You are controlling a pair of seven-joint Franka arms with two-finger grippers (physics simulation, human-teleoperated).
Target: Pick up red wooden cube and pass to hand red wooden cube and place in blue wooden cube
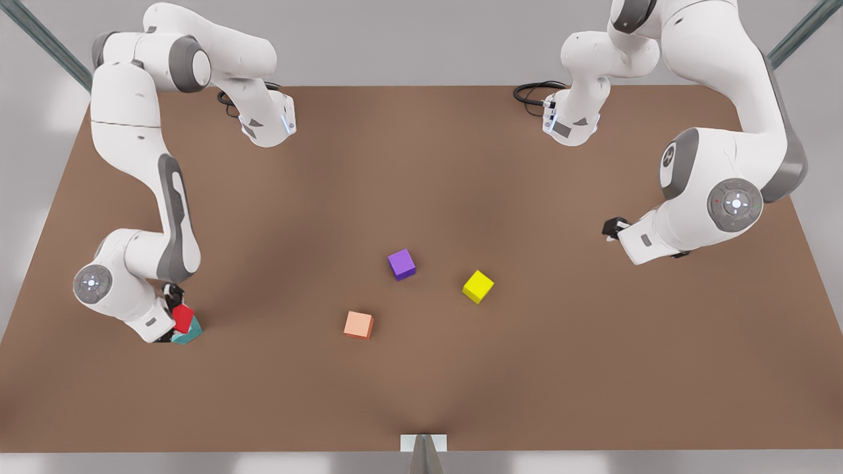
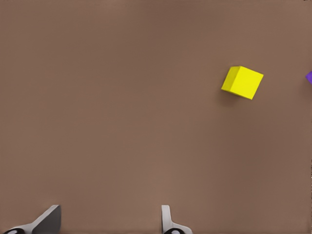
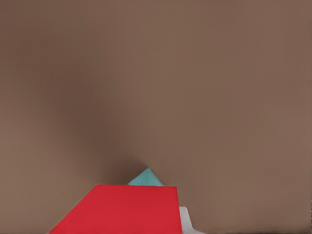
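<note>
The red wooden cube [image 1: 184,319] sits between the fingers of my right gripper [image 1: 175,312], low over the table at the front view's left. It rests on or just above the blue wooden cube [image 1: 188,338], a teal block partly hidden beneath it. In the right wrist view the red wooden cube [image 3: 119,209] is close up, with a teal corner [image 3: 146,178] poking out behind it and one pale finger [image 3: 184,219] at its side. My left gripper [image 1: 613,228] hangs open and idle at the front view's right, its fingertips [image 2: 48,218] apart over bare table.
A purple cube [image 1: 401,264], a yellow cube [image 1: 478,286] and a pale orange-salmon cube [image 1: 358,324] lie spread across the middle of the brown table [image 1: 593,368]. The yellow cube [image 2: 242,82] lies ahead of my left gripper.
</note>
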